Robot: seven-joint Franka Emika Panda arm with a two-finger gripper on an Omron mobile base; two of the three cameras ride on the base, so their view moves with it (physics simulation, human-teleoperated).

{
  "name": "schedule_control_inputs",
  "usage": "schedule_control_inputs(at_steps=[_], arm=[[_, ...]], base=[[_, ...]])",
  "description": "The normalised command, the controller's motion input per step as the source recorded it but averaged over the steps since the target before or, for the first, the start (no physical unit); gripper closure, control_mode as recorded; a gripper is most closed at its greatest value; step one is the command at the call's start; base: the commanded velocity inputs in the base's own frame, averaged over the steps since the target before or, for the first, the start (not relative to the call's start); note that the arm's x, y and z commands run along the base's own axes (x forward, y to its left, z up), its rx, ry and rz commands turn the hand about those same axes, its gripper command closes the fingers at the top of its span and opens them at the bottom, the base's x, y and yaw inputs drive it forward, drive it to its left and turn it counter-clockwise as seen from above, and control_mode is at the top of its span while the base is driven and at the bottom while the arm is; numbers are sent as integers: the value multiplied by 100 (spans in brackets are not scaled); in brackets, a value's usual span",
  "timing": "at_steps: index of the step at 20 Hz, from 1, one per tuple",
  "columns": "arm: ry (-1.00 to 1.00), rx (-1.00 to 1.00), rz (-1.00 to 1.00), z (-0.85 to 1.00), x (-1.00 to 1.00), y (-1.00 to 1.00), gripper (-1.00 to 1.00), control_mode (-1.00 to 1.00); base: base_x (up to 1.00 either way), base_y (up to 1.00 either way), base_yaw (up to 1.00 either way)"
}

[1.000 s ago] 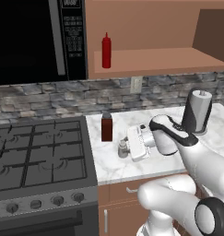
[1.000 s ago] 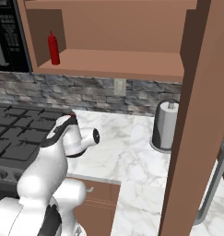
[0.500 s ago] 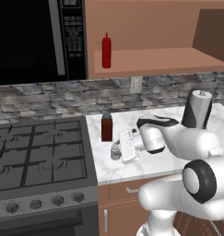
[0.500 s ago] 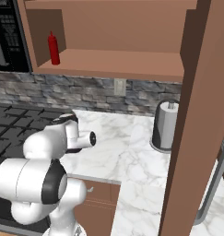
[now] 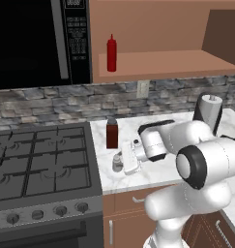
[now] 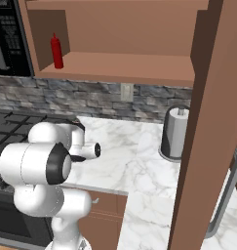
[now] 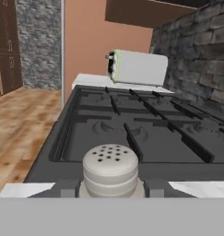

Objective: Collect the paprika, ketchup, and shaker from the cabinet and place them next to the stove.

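Low over the white marble bench (image 5: 153, 177), the dark fingers (image 7: 152, 186) pinch the tiny pale grey shaker (image 5: 118, 162) just beside the dark grey gas stove (image 5: 41, 167), near the bench's front edge, the squarish brown paprika jar (image 5: 112, 134) standing close behind it.

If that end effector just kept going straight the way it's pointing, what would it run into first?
The end effector is already shut on the shaker. Straight beyond lies the stove, probably its near edge and grates first, though depth is hard to judge.
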Motion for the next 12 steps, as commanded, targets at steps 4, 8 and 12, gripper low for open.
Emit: schedule_control_inputs(at_steps=[4,8,12], arm=[[7,0,0,-16,3,16,100,-100],[7,0,0,-16,5,20,100,-100],[2,0,0,-18,3,18,100,-100]], base=[[0,0,0],[0,0,0],[0,0,0]])
